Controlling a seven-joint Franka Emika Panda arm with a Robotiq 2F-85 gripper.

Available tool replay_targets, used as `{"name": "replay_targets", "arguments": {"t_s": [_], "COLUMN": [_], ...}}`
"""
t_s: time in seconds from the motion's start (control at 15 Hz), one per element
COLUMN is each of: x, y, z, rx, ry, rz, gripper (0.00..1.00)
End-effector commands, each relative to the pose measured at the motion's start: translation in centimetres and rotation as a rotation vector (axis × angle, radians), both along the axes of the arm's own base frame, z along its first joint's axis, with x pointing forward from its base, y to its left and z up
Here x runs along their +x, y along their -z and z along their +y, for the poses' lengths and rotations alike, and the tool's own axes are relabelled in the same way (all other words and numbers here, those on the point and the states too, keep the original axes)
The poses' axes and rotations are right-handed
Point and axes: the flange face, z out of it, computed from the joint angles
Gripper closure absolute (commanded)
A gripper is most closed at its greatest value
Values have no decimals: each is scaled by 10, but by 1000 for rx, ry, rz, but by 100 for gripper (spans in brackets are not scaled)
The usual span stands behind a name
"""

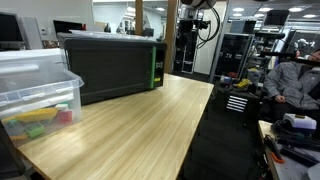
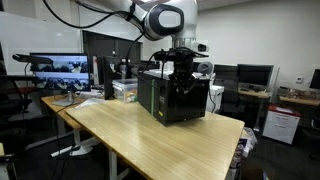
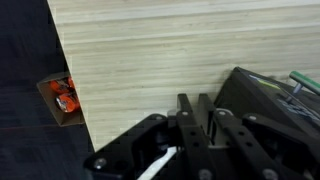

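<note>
Laboratory room with desks, monitors and equipment racks. A light wooden table carries the items inspected.

Just to the left of the black box-shaped appliance with a green edge strip, in an exterior view, stands a clear plastic bin. It holds coloured objects too small to identify. In the wrist view a small orange object lies on the dark floor off the table edge, also left of the appliance and well apart from it.

The appliance sits upright on the table, towards its far end. The white robot arm arches over the appliance.

The black gripper hangs just beside the appliance's upper corner, over bare wood. Its jaws stand narrow, nearly together, and something is most likely between them. Contact with the appliance cannot be confirmed from any view.

Status: something is most likely gripped, and the gripper is positioned at the appliance. Whether the appliance door is open cannot be determined.
</note>
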Motion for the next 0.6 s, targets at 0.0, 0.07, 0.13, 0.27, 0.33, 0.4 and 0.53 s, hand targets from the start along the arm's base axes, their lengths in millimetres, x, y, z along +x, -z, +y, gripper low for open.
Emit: {"name": "replay_targets", "arguments": {"t_s": [0.0,0.07,0.13,0.27,0.33,0.4,0.53], "x": [9,14,16,17,11,5,-12], "y": [-1,-3,-7,-11,-14,-19,-26], "z": [38,56,70,93,99,105,117], "rx": [17,22,29,27,35,35,43], "ry": [-63,-93,-114,-145,-149,-149,-154], "rz": [-5,-10,-17,-25,-26,-25,-21], "gripper": [92,92,92,92,92,92,92]}}
